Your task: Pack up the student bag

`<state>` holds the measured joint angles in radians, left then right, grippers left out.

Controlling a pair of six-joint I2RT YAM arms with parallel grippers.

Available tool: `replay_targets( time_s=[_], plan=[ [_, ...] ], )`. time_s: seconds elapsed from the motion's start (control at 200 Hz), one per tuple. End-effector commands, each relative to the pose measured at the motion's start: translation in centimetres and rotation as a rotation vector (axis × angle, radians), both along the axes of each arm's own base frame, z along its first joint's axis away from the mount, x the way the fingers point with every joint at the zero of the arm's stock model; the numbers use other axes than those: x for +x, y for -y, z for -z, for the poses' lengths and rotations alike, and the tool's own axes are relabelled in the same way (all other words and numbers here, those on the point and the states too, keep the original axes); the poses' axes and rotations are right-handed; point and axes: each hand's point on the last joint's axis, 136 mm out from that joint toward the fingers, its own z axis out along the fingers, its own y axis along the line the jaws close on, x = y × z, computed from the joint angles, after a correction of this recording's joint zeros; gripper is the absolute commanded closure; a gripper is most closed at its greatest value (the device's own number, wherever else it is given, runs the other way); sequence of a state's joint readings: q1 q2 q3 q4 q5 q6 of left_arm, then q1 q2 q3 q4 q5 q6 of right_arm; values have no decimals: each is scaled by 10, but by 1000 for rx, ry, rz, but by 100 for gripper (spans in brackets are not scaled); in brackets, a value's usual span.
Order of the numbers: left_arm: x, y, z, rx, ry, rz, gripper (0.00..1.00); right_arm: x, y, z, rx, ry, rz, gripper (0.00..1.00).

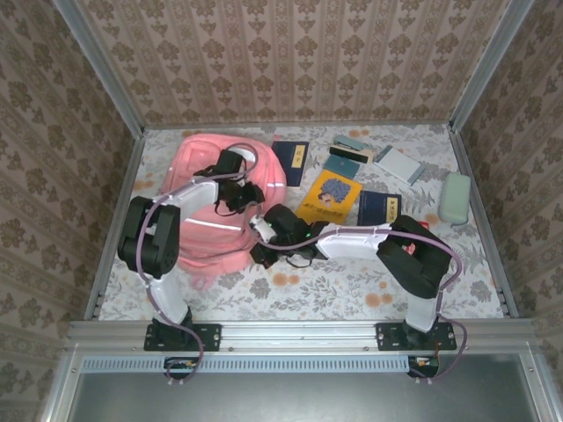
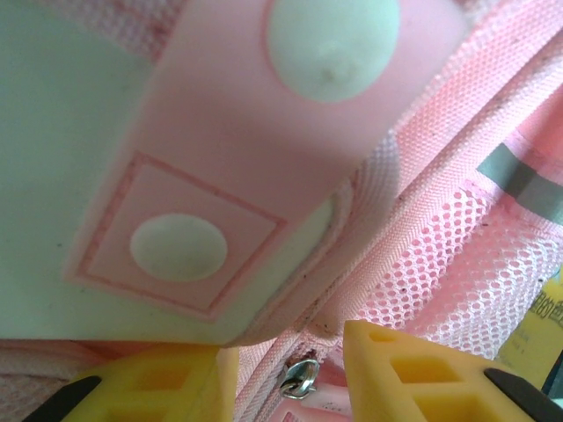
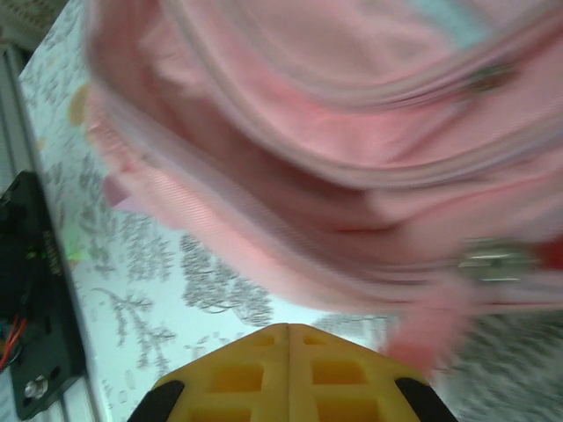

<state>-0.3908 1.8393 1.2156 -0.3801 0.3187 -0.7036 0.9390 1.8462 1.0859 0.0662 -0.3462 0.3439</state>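
The right hand, closest in, has its yellow fingers pressed almost together, just short of the student bag, which lies at ten o'clock on the surface. The left hand stands part open against the bag, a metal zipper pull loose in the gap.

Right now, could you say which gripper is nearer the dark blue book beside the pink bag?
Left. The left gripper is over the student bag's edge, just near-left of the dark blue book; the right gripper lies farther toward the bases.
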Motion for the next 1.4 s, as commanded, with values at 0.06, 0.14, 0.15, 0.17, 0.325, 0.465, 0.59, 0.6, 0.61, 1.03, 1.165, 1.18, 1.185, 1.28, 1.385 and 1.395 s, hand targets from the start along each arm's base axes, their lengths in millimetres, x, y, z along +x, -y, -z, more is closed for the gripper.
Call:
replay_targets(
  time_s=[0.06, 0.14, 0.15, 0.17, 0.325, 0.465, 0.59, 0.6, 0.61, 1.03, 1.165, 1.18, 1.185, 1.28, 1.385, 1.395],
  plan=[
    [13, -7, 2, 25, 32, -6, 62, -10, -8, -2, -11, -16, -38, 100],
    [6, -10, -10, 30, 43, -3, 61, -2, -1, -4, -26, -7, 9, 88],
    [5, -10, -12, 30, 46, -1, 61, 0, 0, -5, -23, -8, 15, 86],
    [2, -12, -15, 33, 49, -4, 60, 2, 3, -7, -17, -9, 27, 82],
    [-27, -25, -43, 76, 88, -19, 58, 25, 31, -30, 36, 16, 148, 68],
    [-63, -32, -54, 141, 96, -49, 58, 52, 68, -49, 65, 45, 298, 61],
    [-96, -25, -54, 185, 80, -67, 60, 75, 97, -59, 93, 56, 418, 56],
    [-98, -24, -54, 188, 79, -66, 60, 77, 99, -59, 92, 55, 428, 55],
    [-100, -23, -54, 190, 75, -68, 60, 78, 101, -59, 91, 56, 436, 54],
    [-142, 4, -49, 392, -8, -84, 61, 97, 144, -60, 109, 62, 605, 49],
    [-139, 13, -43, 437, -29, -40, 61, 92, 150, -57, 108, 60, 613, 48],
    [-138, 13, -42, 443, -34, -39, 61, 91, 151, -57, 109, 61, 613, 48],
    [-138, 13, -42, 446, -35, -37, 61, 91, 151, -57, 109, 60, 613, 48],
    [-138, 11, -37, 502, -57, -21, 61, 87, 155, -56, 106, 61, 617, 48],
    [-138, 8, -32, 549, -77, 3, 61, 85, 158, -57, 107, 65, 625, 47],
    [-137, 9, -32, 550, -77, 5, 61, 85, 158, -57, 107, 65, 625, 47]
  ],
)
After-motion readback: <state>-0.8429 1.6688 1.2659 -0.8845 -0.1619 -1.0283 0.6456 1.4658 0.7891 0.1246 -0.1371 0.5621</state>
